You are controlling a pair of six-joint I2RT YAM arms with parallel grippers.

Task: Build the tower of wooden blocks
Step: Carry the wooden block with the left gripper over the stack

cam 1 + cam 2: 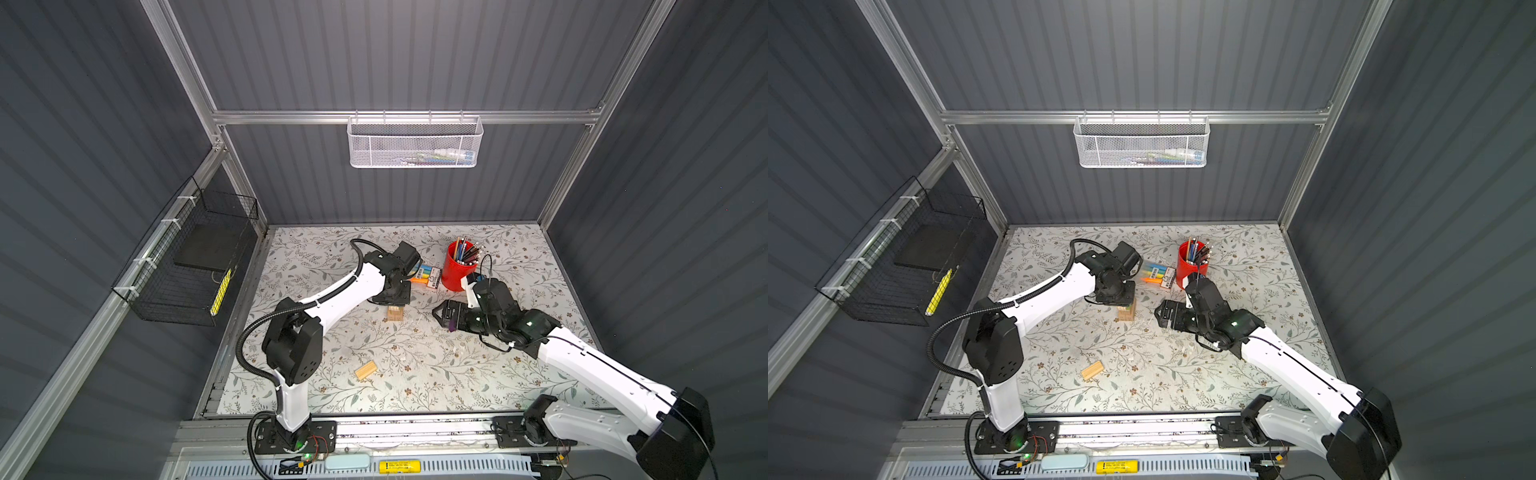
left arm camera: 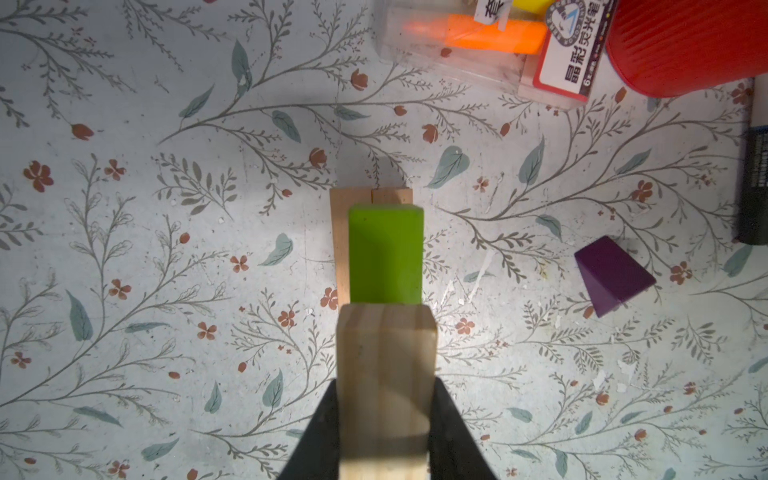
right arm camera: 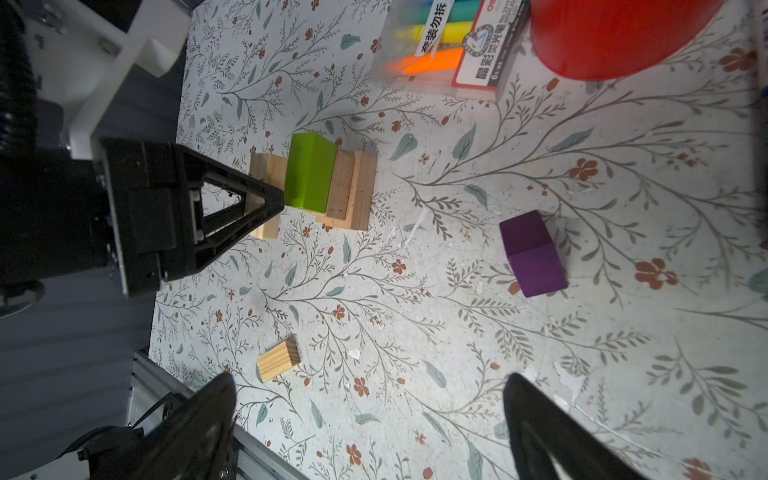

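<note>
Tan block (image 2: 386,332), clamped in left end effector (image 2: 384,386), hangs beside green block (image 2: 385,257); right end effector (image 3: 370,399) gapes wide.

Pencil cup (image 1: 455,270) and highlighter pack (image 1: 430,276) near behind tower (image 1: 395,313), open mat (image 1: 415,374) toward front

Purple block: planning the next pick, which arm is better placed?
Right, likely: right gripper open, empty, near the purple block; left gripper shut on a tan block at the tower.
</note>
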